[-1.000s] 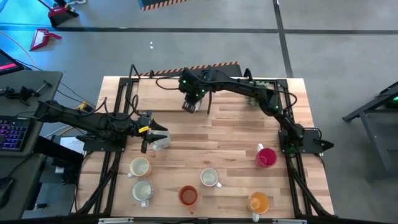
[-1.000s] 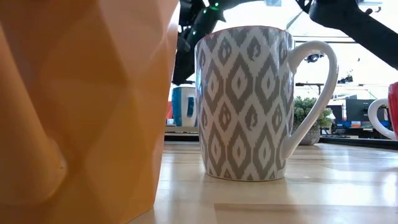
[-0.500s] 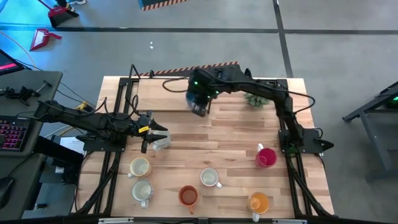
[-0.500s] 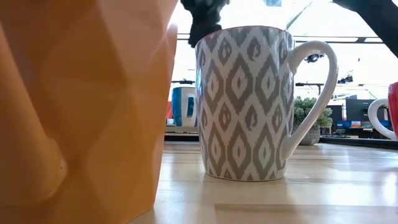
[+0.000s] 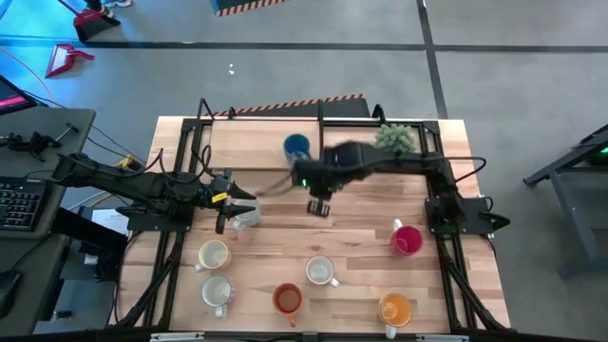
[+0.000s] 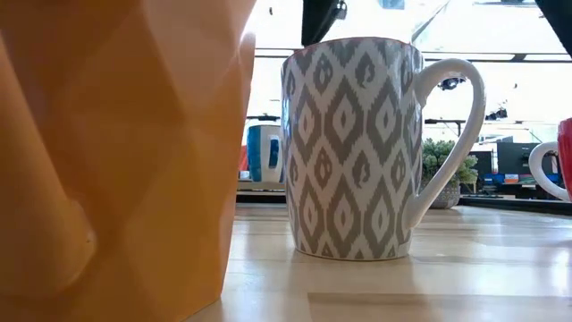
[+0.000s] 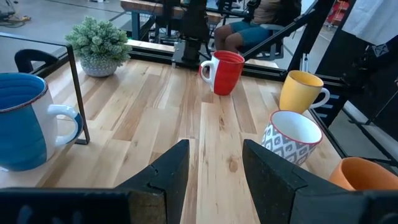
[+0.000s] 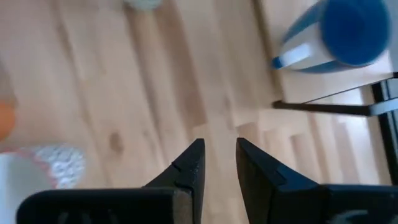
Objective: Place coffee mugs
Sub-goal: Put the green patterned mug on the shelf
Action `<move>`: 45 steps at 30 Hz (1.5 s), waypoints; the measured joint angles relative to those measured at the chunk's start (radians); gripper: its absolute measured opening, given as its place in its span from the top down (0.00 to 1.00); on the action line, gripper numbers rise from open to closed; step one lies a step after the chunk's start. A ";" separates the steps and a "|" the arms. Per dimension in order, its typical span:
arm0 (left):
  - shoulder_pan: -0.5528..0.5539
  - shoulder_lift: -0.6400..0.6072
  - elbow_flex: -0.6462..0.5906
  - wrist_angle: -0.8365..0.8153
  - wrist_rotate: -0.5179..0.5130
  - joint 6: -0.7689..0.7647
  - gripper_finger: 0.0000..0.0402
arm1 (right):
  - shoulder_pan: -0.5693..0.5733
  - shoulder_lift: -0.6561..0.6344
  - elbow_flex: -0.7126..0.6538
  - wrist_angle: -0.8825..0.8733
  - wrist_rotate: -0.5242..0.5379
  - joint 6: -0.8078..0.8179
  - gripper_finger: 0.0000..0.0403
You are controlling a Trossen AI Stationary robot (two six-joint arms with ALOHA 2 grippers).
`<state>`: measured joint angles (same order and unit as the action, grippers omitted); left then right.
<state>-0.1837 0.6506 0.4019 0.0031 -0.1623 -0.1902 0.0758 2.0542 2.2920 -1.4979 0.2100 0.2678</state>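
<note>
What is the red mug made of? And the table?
The red mug looks like glazed ceramic: smooth, with shiny highlights on its side. The table looks like wood planks joined side by side, showing grain lines and a light, matte finish.

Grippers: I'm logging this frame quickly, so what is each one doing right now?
Left gripper: open, holding nothing.
Right gripper: open, empty, above bare wood away from the blue mug.
</note>
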 joint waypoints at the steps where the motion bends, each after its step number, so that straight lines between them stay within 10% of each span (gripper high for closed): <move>1: 0.000 0.000 0.000 0.001 0.000 0.000 0.65 | 0.023 -0.001 -0.004 -0.007 0.009 0.014 0.83; 20: -0.001 0.000 0.000 0.001 0.022 -0.044 0.65 | 0.321 0.001 -0.323 0.216 -0.012 0.324 0.83; 35: 0.029 0.001 0.026 -0.018 0.057 -0.204 0.62 | 0.372 -0.058 -0.327 0.073 0.462 0.598 0.83; 45: 0.035 0.012 0.245 -0.121 0.048 0.001 0.61 | 0.321 -0.301 -0.327 0.046 0.573 0.421 0.83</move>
<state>-0.1490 0.6621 0.6466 -0.1177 -0.1145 -0.1892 0.3969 1.7529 1.9648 -1.4517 0.7833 0.6888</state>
